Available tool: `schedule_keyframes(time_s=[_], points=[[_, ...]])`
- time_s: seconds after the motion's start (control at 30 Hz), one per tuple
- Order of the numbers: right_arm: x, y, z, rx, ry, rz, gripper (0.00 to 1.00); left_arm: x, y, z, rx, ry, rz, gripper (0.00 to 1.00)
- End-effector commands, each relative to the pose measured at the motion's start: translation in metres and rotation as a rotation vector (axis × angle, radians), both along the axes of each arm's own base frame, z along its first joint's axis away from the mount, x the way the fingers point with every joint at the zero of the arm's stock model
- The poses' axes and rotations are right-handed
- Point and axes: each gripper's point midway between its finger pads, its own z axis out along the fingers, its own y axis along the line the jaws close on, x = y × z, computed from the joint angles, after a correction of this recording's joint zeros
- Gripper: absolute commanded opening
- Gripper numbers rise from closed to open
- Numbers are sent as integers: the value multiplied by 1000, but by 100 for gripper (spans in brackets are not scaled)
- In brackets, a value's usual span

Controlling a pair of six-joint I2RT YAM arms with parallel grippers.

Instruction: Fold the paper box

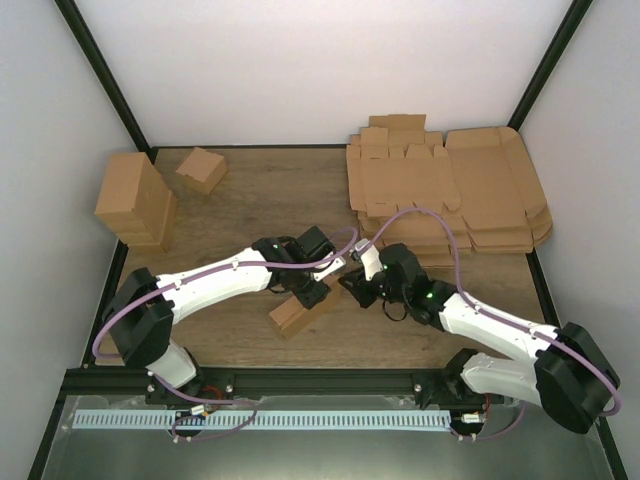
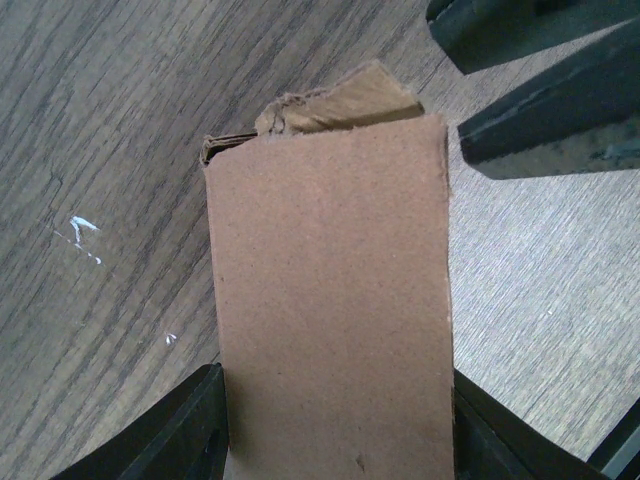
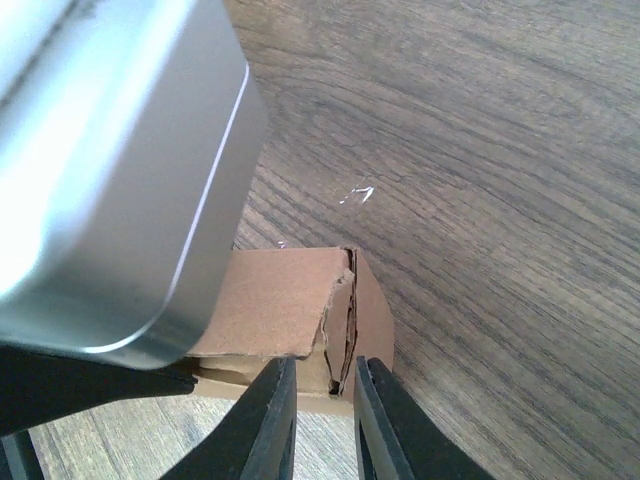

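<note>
The brown cardboard paper box [image 2: 330, 300] is clamped by the left gripper [image 2: 335, 425]; the right gripper [image 3: 322, 395] is slightly parted at its end.

And here we are in a robotics lab test cell, no question: plain white walls [image 1: 300, 60] box it in, black frame struts [image 1: 105, 75] run up the corners, and a wood-grain table [image 1: 250, 200] fills the floor of it. A left arm [image 1: 215, 278] and a right arm [image 1: 490, 325], white and black with purple cables [image 1: 440, 215], are bolted to a black rail [image 1: 300, 382] along the table's near edge. Flat cardboard sheets [image 1: 470, 190] are stacked at the far right corner, and a paper box [image 1: 300, 312] sits between the arms.
</note>
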Motion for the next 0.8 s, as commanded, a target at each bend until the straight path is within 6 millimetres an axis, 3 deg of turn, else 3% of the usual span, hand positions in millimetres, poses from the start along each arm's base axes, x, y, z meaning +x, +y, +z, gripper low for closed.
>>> schedule_keyframes(time_s=[0.0,0.27,0.77], points=[[0,6,5,9,-16,23,19,-10,3,-6,7,38,-15,52],[7,12,-1,-14,-15,28,16,-12,2,-5,0,44,-15,52],[15,20,18,26,-56,31,11,-14,0,-6,-2,54,-23,51]])
